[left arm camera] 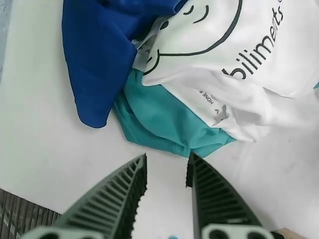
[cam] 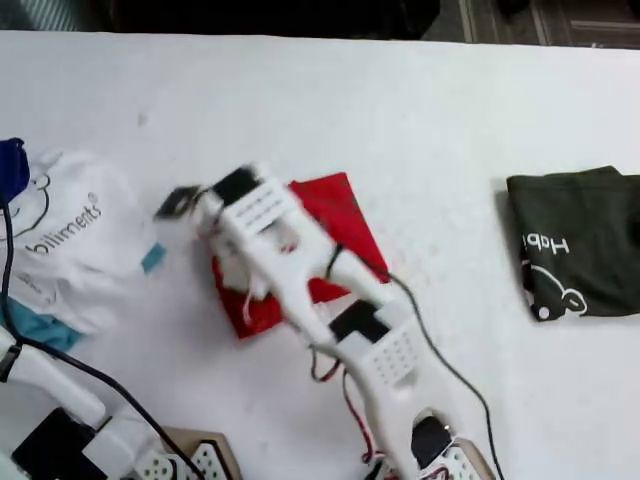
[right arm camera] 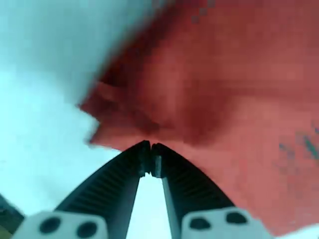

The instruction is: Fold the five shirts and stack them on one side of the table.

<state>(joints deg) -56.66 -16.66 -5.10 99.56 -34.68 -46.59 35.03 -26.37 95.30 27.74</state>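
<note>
1. Tips of the right hand (right arm camera: 150,158) are closed together at the near edge of the red shirt (right arm camera: 224,99). I cannot tell whether a hem is caught between them.
2. That shirt lies mid-tabletop (cam: 420,110) as a rough, skewed rectangle. It looks partly folded, and the right arm stretches across it.
3. The step in hand is probably another fold of the red shirt. To do it well, the hand should pinch every layer at the edge and lift only a little. It should then carry the flap over until the edges meet and let go with the cloth lying flat. A weak pinch would likely drag the whole shirt askew.
4. The arm's own forearm sits over the cloth, so a fold drawn back toward the base looks cramped.
5. The left hand (left arm camera: 167,164) is open, jaws apart, above bare tabletop just beside the teal shirt (left arm camera: 164,124). It is well apart from the red one and could not pin it from there.
6. At the left side, the white shirt (cam: 75,240) overlaps the teal one and the blue shirt (left arm camera: 94,59) lies against both. All three are unfolded, and they will probably need separating one at a time.
7. A dark green shirt (cam: 580,245) lies folded at the right edge, probably where the stack begins.
</note>
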